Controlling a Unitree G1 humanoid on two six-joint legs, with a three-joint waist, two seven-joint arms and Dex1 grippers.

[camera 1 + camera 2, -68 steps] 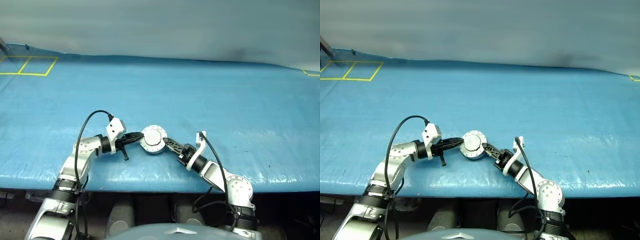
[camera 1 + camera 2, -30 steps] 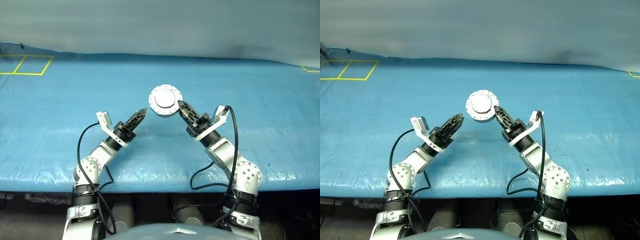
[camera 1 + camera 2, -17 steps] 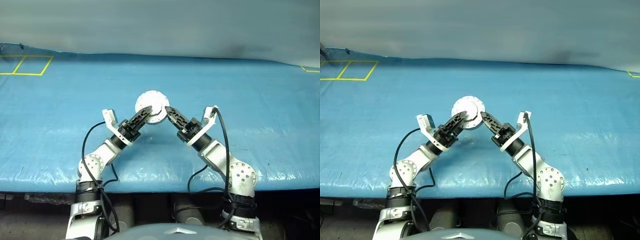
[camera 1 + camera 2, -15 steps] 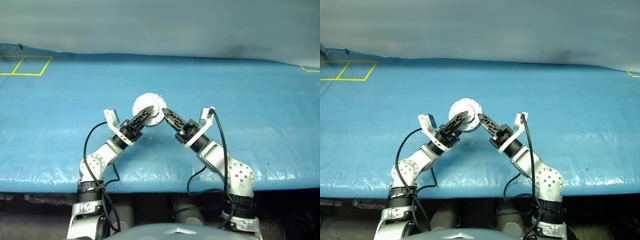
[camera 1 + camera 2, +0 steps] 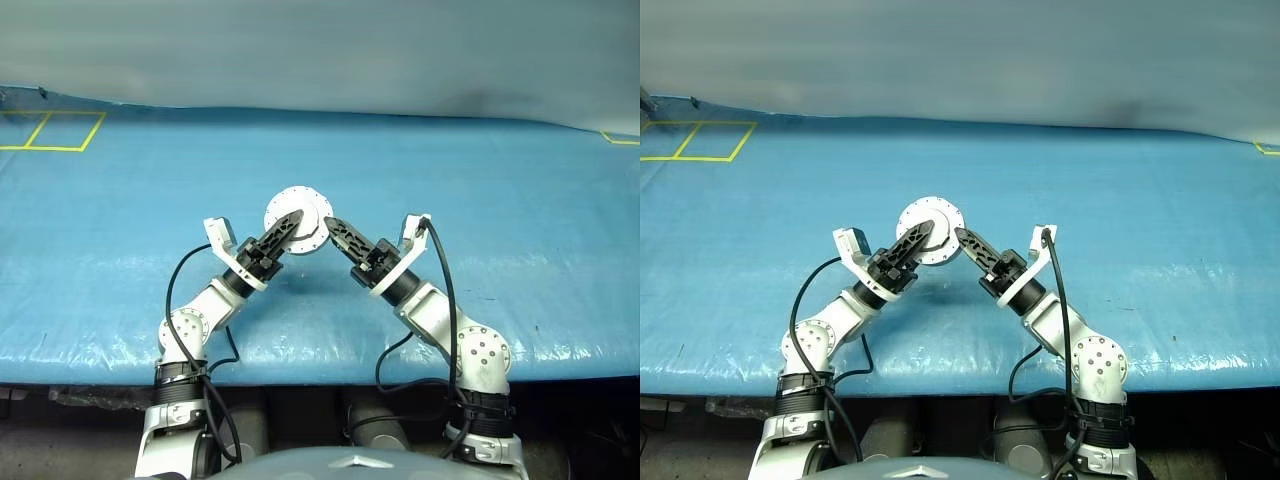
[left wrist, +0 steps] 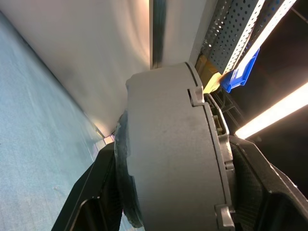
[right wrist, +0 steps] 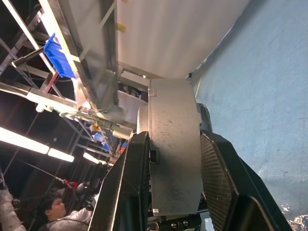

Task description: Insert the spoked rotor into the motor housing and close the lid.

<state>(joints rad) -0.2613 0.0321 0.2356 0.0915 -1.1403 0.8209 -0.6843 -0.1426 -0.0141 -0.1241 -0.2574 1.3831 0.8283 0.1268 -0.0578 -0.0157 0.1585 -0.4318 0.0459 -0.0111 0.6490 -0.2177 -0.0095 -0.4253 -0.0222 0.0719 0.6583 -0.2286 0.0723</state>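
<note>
Both grippers meet on one part: the right gripper (image 5: 962, 238) has its fingers (image 7: 219, 183) pressed on the two flat faces of the motor housing (image 5: 930, 231), and the left gripper (image 5: 916, 238) straddles the same round body from the other side, its fingers (image 6: 103, 192) alongside the faces but seemingly not yet squeezed tight. The housing hangs above the blue surface (image 5: 1120, 210), between the two arms, tilted so its face with the ring of small holes looks toward the head camera; the lid (image 5: 298, 211) appears already seated on it, and the spoked rotor cannot be seen, presumably inside. The step in hand looks like a two-handed hold or hand-over of the closed assembly. To do it well, the left fingers should clamp squarely across the faces before the right ones let go, with no twisting between the arms, since the smooth metal could slip or the lid could shift.
</note>
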